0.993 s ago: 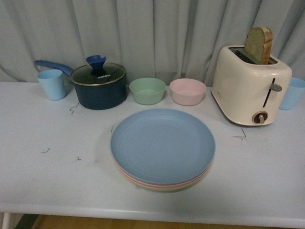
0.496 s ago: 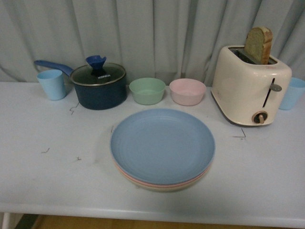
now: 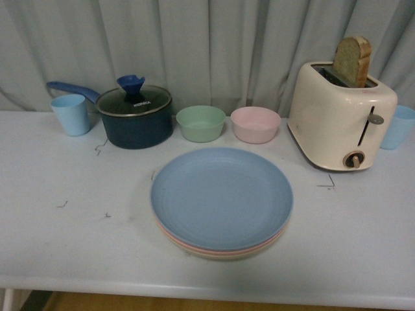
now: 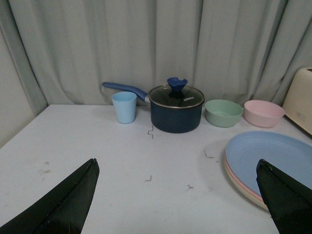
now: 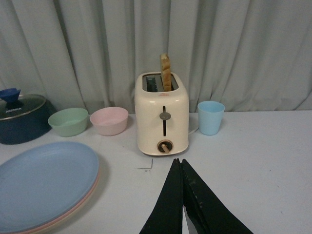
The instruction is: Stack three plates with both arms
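Observation:
The three plates lie in one stack at the middle of the white table. The blue plate (image 3: 221,196) is on top, the pink plate (image 3: 194,247) shows as a thin rim under it, and the cream-beige plate (image 3: 224,256) is at the bottom. The stack also shows in the left wrist view (image 4: 273,158) and the right wrist view (image 5: 44,180). Neither arm shows in the front view. My left gripper (image 4: 176,168) is open and empty, left of the stack. My right gripper (image 5: 178,162) is shut and empty, right of the stack, facing the toaster.
Along the back stand a light blue cup (image 3: 71,114), a dark blue lidded pot (image 3: 135,119), a green bowl (image 3: 201,123), a pink bowl (image 3: 255,124), a cream toaster (image 3: 340,115) with bread in it, and another blue cup (image 3: 397,126). A grey curtain hangs behind.

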Controlling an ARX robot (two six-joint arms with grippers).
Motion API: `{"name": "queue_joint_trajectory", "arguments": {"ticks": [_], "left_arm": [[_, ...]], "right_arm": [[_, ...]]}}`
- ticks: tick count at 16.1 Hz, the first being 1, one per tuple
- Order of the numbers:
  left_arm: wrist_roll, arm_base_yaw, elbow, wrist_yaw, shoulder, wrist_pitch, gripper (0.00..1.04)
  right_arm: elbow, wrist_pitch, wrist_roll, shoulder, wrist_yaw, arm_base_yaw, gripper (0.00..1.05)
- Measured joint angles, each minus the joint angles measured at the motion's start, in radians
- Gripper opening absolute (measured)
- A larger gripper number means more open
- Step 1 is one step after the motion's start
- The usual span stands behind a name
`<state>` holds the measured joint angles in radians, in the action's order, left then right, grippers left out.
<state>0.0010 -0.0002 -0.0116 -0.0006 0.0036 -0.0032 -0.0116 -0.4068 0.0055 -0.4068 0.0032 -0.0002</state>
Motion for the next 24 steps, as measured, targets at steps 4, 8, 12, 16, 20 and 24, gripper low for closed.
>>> {"name": "queue_joint_trajectory", "arguments": {"ticks": [4, 8, 12, 16, 20, 24], "left_arm": [[0.000, 0.000, 0.000, 0.000, 0.000, 0.000, 0.98], [0.000, 0.000, 0.000, 0.000, 0.000, 0.000, 0.98], [0.000, 0.000, 0.000, 0.000, 0.000, 0.000, 0.98], [0.000, 0.000, 0.000, 0.000, 0.000, 0.000, 0.98], [0.000, 0.000, 0.000, 0.000, 0.000, 0.000, 0.98], [0.000, 0.000, 0.000, 0.000, 0.000, 0.000, 0.98]], "right_arm": [[0.000, 0.101, 0.000, 0.103, 0.000, 0.000, 0.02], [0.000, 0.133, 0.000, 0.136, 0.000, 0.000, 0.02], [0.000, 0.171, 0.000, 0.174, 0.000, 0.000, 0.02], [0.000, 0.224, 0.000, 0.226, 0.000, 0.000, 0.02], [0.000, 0.416, 0.000, 0.404, -0.003, 0.000, 0.02], [0.000, 0.410, -0.001, 0.404, -0.003, 0.000, 0.49]]}}
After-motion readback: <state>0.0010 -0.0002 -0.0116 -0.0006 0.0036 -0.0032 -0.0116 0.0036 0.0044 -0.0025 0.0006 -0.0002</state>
